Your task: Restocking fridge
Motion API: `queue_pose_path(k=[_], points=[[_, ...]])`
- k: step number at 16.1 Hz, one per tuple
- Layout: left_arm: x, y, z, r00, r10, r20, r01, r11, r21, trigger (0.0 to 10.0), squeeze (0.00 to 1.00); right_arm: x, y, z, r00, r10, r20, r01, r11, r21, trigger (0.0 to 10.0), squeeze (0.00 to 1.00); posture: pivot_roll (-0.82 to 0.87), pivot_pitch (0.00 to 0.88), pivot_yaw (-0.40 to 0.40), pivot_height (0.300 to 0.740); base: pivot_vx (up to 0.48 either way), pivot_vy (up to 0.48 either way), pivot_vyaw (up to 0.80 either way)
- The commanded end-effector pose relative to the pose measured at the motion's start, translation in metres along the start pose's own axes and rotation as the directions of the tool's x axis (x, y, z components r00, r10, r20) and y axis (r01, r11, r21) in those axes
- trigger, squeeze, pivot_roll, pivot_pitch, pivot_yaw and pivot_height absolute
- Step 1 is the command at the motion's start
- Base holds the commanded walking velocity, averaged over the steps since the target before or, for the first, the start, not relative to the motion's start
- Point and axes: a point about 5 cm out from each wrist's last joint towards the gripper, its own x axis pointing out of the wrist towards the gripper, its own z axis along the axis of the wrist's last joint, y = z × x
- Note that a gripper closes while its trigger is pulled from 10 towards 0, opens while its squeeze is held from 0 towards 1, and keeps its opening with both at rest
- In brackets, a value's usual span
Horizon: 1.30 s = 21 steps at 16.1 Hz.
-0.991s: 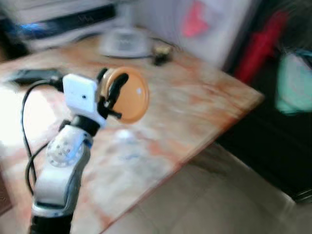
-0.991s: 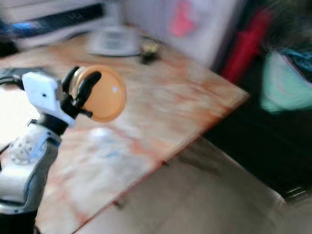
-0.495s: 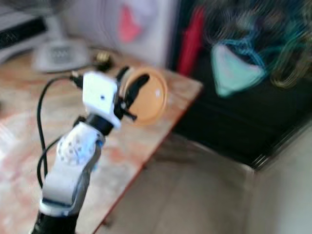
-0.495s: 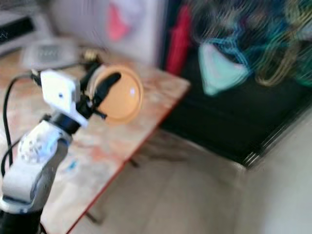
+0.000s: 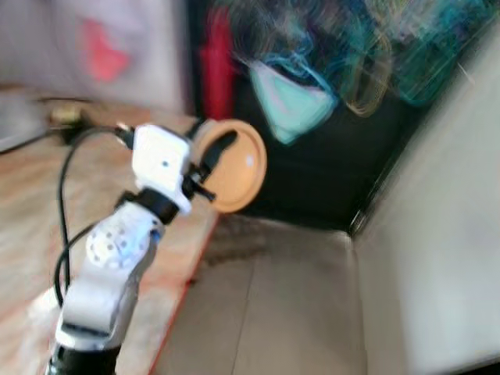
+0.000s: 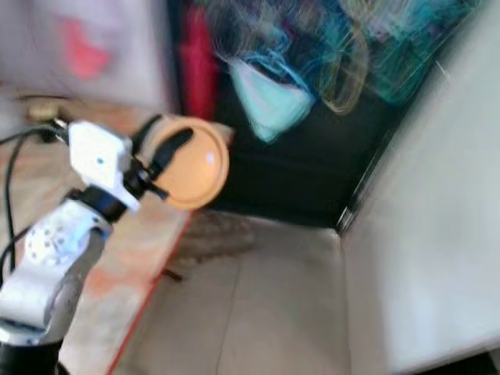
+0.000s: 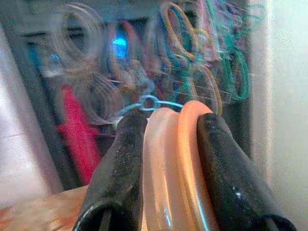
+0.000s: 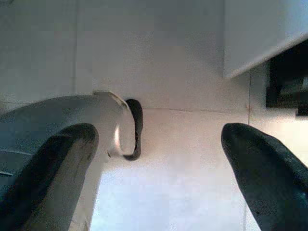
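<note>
My left fingers [image 7: 125,159] pinch a flat, round orange lid [image 5: 234,166] edge-on, held up at ten o'clock past the tabletop [image 5: 31,226] edge. My right fingers [image 8: 260,168] hang wide apart, empty. I judge this the carry step; next I need the fridge in sight.

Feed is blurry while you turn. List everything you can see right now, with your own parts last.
Lid-like disc: one, orange, round, held on edge in the left claw.
Table: one, reddish marbled top, on the robot's left.
Small dark item: one, at the table's far side, too blurred to name.
Hanging bundle: teal and mixed colours, against a dark opening ahead.
Red shape: one, upright beside the opening.
Floor: pale tiles.
Left claw: black, shut on the disc.
Right claw: black, open, over pale floor.
</note>
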Motion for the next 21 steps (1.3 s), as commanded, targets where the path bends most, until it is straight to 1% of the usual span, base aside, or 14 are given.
queue_pose_path(k=[1,4,5,7,8,10,12,13,14,15,16,19,21], points=[[0.002,-0.007,0.004,0.999,-0.034,0.020,0.034,0.999,0.007,10.0,0.00,-0.002,-0.003,-0.004,1.000,-0.010,-0.015,0.010,1.000,0.000,10.0,0.00,0.12,0.075,-0.027,0.740,0.000,0.000,-0.80],[0.002,-0.008,0.002,0.999,-0.048,0.014,0.048,0.999,0.000,10.0,0.00,-0.002,-0.003,-0.004,1.000,-0.011,-0.015,0.011,1.000,0.001,10.0,0.00,0.12,0.071,-0.025,0.740,0.000,0.000,-0.80],[0.003,-0.009,0.000,0.999,-0.052,0.004,0.052,0.999,0.015,10.0,0.00,-0.002,-0.003,-0.004,1.000,-0.012,-0.014,0.012,1.000,0.002,10.0,0.00,0.12,0.073,-0.025,0.740,0.000,0.000,-0.80],[0.002,-0.009,-0.005,0.999,-0.049,-0.012,0.049,0.999,0.021,10.0,0.00,-0.002,-0.003,-0.003,1.000,-0.013,-0.013,0.013,1.000,0.004,10.0,0.00,0.11,0.079,-0.025,0.740,0.000,0.000,0.00],[-0.002,-0.007,-0.012,0.999,-0.039,-0.037,0.040,0.999,0.031,10.0,0.00,-0.002,-0.003,-0.003,1.000,-0.014,-0.013,0.014,1.000,0.004,10.0,0.00,0.12,0.079,-0.025,0.740,0.000,0.000,0.00],[-0.008,-0.003,-0.024,0.997,-0.023,-0.080,0.025,0.999,0.025,10.0,0.00,-0.002,-0.003,-0.003,1.000,-0.015,-0.011,0.015,1.000,0.005,10.0,0.00,0.11,0.083,-0.026,0.740,0.000,0.000,0.00],[-0.021,0.008,-0.046,0.985,0.017,-0.171,-0.009,0.999,0.047,10.0,0.00,-0.001,-0.003,-0.003,1.000,-0.024,-0.007,0.024,1.000,0.010,10.0,0.00,0.10,0.085,-0.019,0.740,0.000,0.000,0.00],[-0.027,0.013,-0.053,0.979,0.036,-0.202,-0.025,0.998,0.056,10.0,0.00,-0.001,-0.003,-0.002,1.000,-0.026,-0.007,0.026,1.000,0.012,10.0,0.00,0.10,0.085,-0.019,0.740,0.000,0.000,0.00],[-0.029,0.014,-0.057,0.976,0.027,-0.218,-0.012,0.998,0.068,10.0,0.00,-0.001,-0.003,-0.002,1.000,-0.026,-0.007,0.026,1.000,0.012,10.0,0.00,0.09,0.086,-0.017,0.740,0.000,0.000,-0.80],[-0.030,0.013,-0.058,0.975,0.026,-0.219,-0.010,0.997,0.073,10.0,0.00,-0.001,-0.003,-0.002,1.000,-0.027,-0.006,0.027,1.000,0.013,10.0,0.00,0.09,0.086,-0.017,0.740,0.000,0.000,-0.80],[-0.027,0.010,-0.055,0.980,0.028,-0.198,-0.014,0.997,0.074,10.0,0.00,-0.001,-0.003,-0.001,1.000,-0.028,-0.005,0.028,0.999,0.015,10.0,0.00,0.09,0.086,-0.015,0.740,0.000,-0.371,-0.80],[-0.020,0.001,-0.053,0.987,0.016,-0.161,-0.008,0.999,0.047,10.0,0.00,0.000,-0.002,-0.001,1.000,-0.030,-0.004,0.030,0.999,0.018,10.0,0.00,0.09,0.086,-0.017,0.740,0.000,-0.344,-0.80],[-0.020,0.001,-0.053,0.988,0.017,-0.156,-0.010,0.999,0.044,10.0,0.00,-0.001,-0.003,-0.001,1.000,-0.030,-0.002,0.030,0.999,0.017,10.0,0.00,0.09,0.087,-0.018,0.740,0.000,0.000,-0.80]])
